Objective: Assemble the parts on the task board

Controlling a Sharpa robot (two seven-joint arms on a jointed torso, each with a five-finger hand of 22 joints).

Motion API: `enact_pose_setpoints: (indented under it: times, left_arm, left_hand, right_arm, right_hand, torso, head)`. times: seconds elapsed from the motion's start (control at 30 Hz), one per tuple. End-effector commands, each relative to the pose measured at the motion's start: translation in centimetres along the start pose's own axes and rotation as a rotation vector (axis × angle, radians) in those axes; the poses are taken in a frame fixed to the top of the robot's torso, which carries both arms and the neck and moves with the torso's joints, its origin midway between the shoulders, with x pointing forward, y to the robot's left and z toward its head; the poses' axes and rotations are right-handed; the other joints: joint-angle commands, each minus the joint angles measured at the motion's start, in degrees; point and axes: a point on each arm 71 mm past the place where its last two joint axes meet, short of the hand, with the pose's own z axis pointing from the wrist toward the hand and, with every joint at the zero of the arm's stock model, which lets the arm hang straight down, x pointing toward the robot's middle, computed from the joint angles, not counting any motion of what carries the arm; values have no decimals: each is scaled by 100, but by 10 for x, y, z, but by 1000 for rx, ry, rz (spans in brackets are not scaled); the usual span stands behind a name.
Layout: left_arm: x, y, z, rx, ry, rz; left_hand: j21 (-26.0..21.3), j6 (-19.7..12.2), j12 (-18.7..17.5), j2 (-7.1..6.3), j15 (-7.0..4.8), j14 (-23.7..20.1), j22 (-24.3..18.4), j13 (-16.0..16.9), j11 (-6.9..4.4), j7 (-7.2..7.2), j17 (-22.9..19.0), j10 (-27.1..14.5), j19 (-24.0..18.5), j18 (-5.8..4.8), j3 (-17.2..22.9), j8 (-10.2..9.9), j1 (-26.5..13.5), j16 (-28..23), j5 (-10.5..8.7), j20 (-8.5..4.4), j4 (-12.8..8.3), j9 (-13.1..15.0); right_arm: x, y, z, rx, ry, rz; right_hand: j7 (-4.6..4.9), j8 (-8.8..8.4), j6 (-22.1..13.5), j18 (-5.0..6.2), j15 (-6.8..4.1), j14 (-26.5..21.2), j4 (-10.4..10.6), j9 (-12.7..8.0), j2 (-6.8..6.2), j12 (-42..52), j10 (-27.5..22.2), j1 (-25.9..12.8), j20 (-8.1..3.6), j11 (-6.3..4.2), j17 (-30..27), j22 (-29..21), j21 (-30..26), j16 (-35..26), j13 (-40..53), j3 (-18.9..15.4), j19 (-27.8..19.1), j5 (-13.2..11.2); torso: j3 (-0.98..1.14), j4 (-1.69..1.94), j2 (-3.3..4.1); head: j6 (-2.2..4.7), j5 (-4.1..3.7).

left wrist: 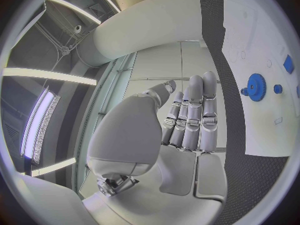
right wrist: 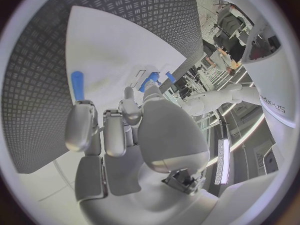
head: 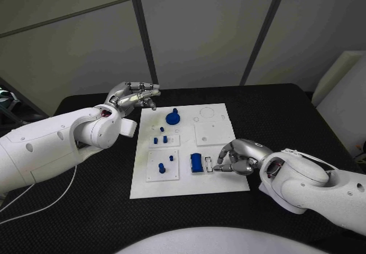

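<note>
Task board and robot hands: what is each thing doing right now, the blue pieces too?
Task board: lying flat on the black table.
Blue gear: sitting on the board's far end, untouched.
Blue block: lying on the board next to the right hand.
Small blue pegs: standing in the board.
Left hand: raised off the board's far left corner, holding nothing.
Right hand: fingers curled, moving above the board's right edge.

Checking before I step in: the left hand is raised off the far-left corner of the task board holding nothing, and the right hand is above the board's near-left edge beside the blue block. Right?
One slip: the right hand is above the task board's near-right edge, not near-left, beside the blue block, as the head view shows. The left hand is indeed raised off the far-left corner holding nothing.
</note>
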Motion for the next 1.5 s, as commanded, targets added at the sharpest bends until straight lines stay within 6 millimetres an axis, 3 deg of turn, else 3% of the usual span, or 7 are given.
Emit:
enact_pose_setpoints:
  times: [0.03, 0.23, 0.47, 0.6, 0.77, 0.97, 1.5]
  left_arm:
    - [0, -1, 0, 5, 8, -4]
    - [0, 0, -1, 6, 9, -5]
    - [1, 2, -1, 5, 13, -7]
    - [0, 2, -2, 3, 11, -7]
    - [-1, 3, -2, 2, 10, -6]
    - [-1, 3, -3, 1, 10, -6]
    - [-2, 3, -3, 1, 8, -6]
  left_hand:
    - [-25, -32, 14, 25, -14, -35, -7, 2, 7, -10, -5, -30, -44, -107, -30, 38, -11, -17, 11, 15, 9, 7]
    - [-26, -33, 18, 23, -14, -38, -8, 2, 7, -10, -7, -31, -46, -107, -31, 40, -10, -18, 11, 16, 7, 7]
    - [-26, -33, 19, 23, -14, -38, -8, 2, 7, -10, -7, -32, -46, -107, -31, 41, -10, -18, 11, 16, 6, 7]
    - [-26, -33, 19, 23, -14, -38, -8, 2, 7, -10, -7, -32, -46, -107, -31, 41, -10, -18, 11, 16, 6, 7]
    - [-26, -33, 19, 23, -14, -38, -8, 2, 7, -10, -7, -32, -46, -107, -31, 41, -10, -18, 11, 16, 6, 7]
    - [-26, -33, 19, 23, -14, -38, -8, 2, 7, -10, -7, -32, -46, -107, -31, 41, -10, -18, 11, 16, 6, 7]
    - [-26, -33, 19, 23, -14, -38, -8, 2, 7, -10, -7, -32, -46, -107, -31, 41, -10, -18, 11, 16, 6, 7]
  right_arm:
    - [-10, -6, -7, -25, -64, 83]
    - [-21, -29, -18, 32, -103, 47]
    - [-26, -44, -19, 89, -126, -53]
    - [-26, -45, -18, 99, -135, -82]
    - [-26, -48, -17, 134, -129, -132]
    - [-24, -50, -15, 160, -114, -174]
    - [-14, -49, -2, 186, -42, -219]
  right_hand:
    - [36, -155, 100, -70, 49, 349, -22, -78, 49, 18, 31, 133, 46, 51, 192, 12, -23, -10, 19, 8, -14, 177]
    - [27, -358, 299, -67, 51, 349, -9, -177, 97, 5, 48, 240, 46, 34, 201, 15, -24, -8, 19, -26, -14, 296]
    - [-13, -469, 539, -49, 28, 329, 64, -222, 33, -95, 20, 227, 29, 3, 119, -61, -81, -66, -57, -155, -52, 374]
    - [-32, -481, 612, -42, 17, 321, 95, -219, -1, -119, 13, 227, 18, -13, 88, -95, -109, -92, -69, -208, -68, 480]
    - [-42, -485, 662, -38, 9, 317, 155, -207, -57, -156, -2, 149, 10, -19, 71, -121, -132, -110, -94, -303, -79, 541]
    - [-67, -453, 729, -33, -5, 314, 182, -170, -78, -194, -16, 25, -2, -36, 56, -149, -158, -127, -120, -399, -88, 527]
    - [-75, -450, 724, -26, -10, 306, 191, -139, -68, -246, -45, -138, -9, -42, 23, -191, -195, -158, -156, -484, -105, 475]
  torso:
    - [-1, 2, 1]
    - [-3, 5, 9]
    - [2, 16, 16]
    - [5, 12, 16]
    - [-13, 12, 10]
    - [-1, 10, 13]
    - [-4, 15, 14]
  head:
    - [28, -47]
    - [76, -176]
    - [95, -282]
    - [79, -288]
    - [74, -298]
    - [65, -291]
    - [46, -300]
